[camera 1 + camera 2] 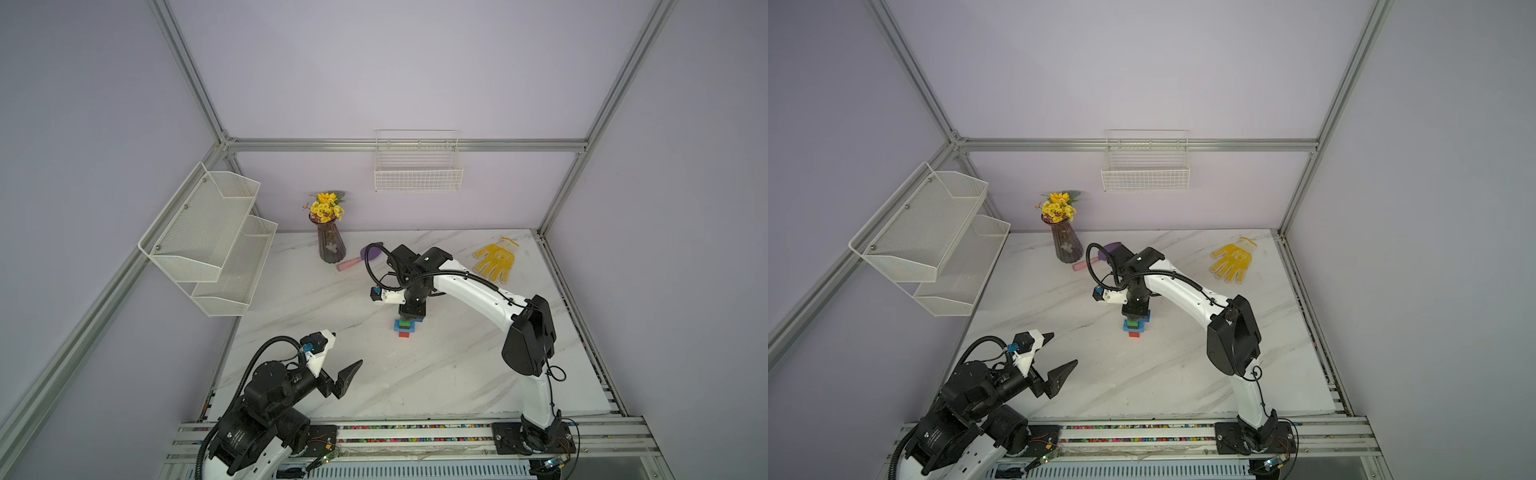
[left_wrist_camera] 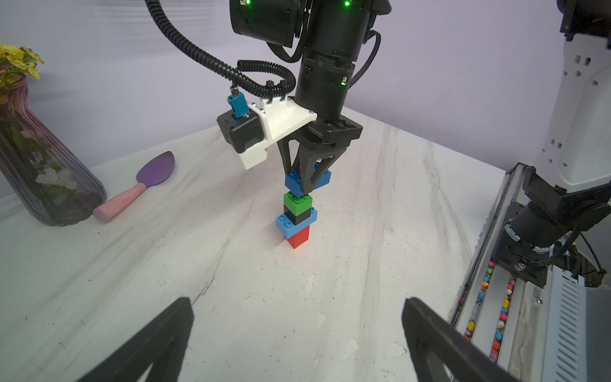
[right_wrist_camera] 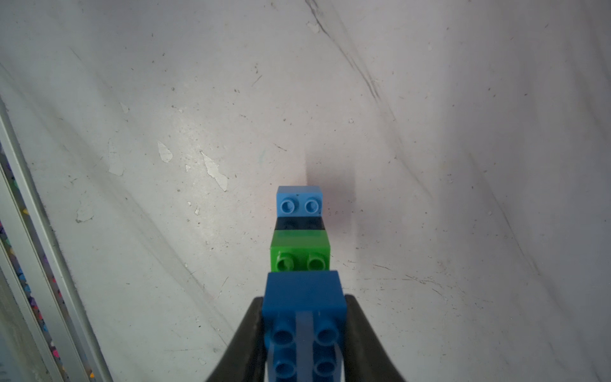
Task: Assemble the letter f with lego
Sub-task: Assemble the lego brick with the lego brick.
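Note:
The lego stands as a small tower (image 1: 404,328) mid-table: red brick (image 2: 299,238) at the bottom, then light blue (image 2: 289,227), black (image 2: 297,214) and green (image 2: 297,200). My right gripper (image 2: 305,187) points straight down, shut on the dark blue brick (image 2: 296,180) (image 3: 304,294). That brick is right on top of the green brick's (image 3: 300,256) studs and a little tilted; whether it is pressed home I cannot tell. The left gripper (image 1: 1064,348) hovers open and empty near the table's front left, well apart from the tower.
At the back left stand a vase of yellow flowers (image 1: 331,245) and a pink-handled purple spatula (image 1: 361,257). A yellow glove (image 1: 496,259) lies at the back right. A white mesh shelf (image 1: 208,237) hangs on the left wall and a wire basket (image 1: 417,172) on the back wall.

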Robot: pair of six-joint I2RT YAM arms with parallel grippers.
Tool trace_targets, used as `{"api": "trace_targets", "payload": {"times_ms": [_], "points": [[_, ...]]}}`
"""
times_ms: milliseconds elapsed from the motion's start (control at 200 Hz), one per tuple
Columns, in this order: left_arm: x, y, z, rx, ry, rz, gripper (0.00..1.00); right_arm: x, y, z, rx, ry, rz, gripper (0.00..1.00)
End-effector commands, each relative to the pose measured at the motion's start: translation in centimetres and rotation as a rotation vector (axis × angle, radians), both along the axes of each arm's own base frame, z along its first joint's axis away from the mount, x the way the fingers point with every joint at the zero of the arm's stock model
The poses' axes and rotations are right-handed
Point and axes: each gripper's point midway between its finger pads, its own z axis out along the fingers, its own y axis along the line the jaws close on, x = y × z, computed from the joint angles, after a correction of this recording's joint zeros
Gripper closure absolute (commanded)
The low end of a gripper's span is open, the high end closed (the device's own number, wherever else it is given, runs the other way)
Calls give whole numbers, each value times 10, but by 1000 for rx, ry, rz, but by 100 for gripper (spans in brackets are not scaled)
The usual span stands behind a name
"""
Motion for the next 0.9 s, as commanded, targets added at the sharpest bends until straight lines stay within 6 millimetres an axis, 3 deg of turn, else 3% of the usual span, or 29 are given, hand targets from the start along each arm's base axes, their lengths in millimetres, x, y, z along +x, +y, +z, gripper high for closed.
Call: {"api": "trace_targets", "payload": {"times_ms": [0,895], "points": [[-1,-5,1,13,-35,-35,0,-6,0,-3,-20,30,-8,93],[-1,-5,2,11,-36,-35,0,-8,0,-23,-73,69,-23,93]]}}
